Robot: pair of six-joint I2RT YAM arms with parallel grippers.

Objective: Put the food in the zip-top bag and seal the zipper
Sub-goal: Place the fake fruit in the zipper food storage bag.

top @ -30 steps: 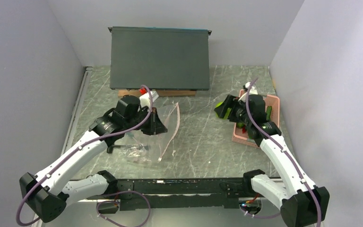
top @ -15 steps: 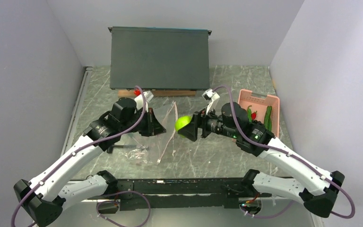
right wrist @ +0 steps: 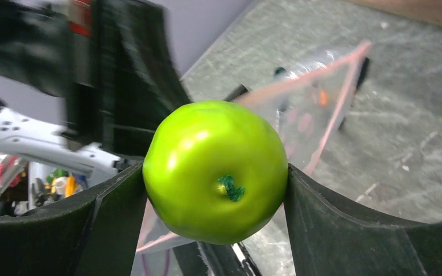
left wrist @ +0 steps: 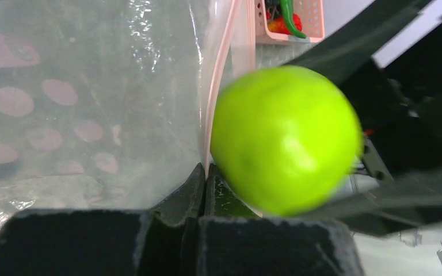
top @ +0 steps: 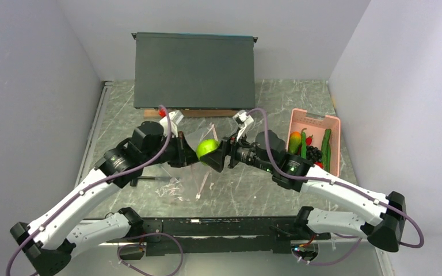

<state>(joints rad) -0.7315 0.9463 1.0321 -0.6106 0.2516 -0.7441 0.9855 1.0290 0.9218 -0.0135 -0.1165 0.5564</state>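
1. Grey marbled stone makes up the counter point(top: 276, 98), walled in by pale panels on three sides.
2. A dark grey flat case point(top: 194, 70) leans at the back edge, well behind both arms.
3. The clear zip-top bag point(left wrist: 80, 103), printed with pale pink dots, hangs from the left hand and trails onto the counter. A thin black-handled tool point(top: 141, 180) lies by its lower edge.
4. A pink perforated basket point(top: 313, 118) sits at the right side of the counter, well apart from the bag.
5. The left hand point(top: 183, 152) has its fingers pressed together, pinching the bag's edge at the mouth.
6. The right hand point(top: 216, 154) is spread wide around a lime-green apple point(right wrist: 216, 169), one finger on each side, and holds it off the counter.
7. The apple sits directly in front of the left hand's fingertips, just beside the bag's mouth. I cannot tell whether it touches the plastic.
8. The pale pink zipper strip point(left wrist: 221, 75) runs down beside the apple into the left hand's pinch.
9. In the basket lie a long dark green cucumber point(top: 326, 146), an orange-yellow piece point(top: 294, 139) and a red chili point(top: 309, 140).
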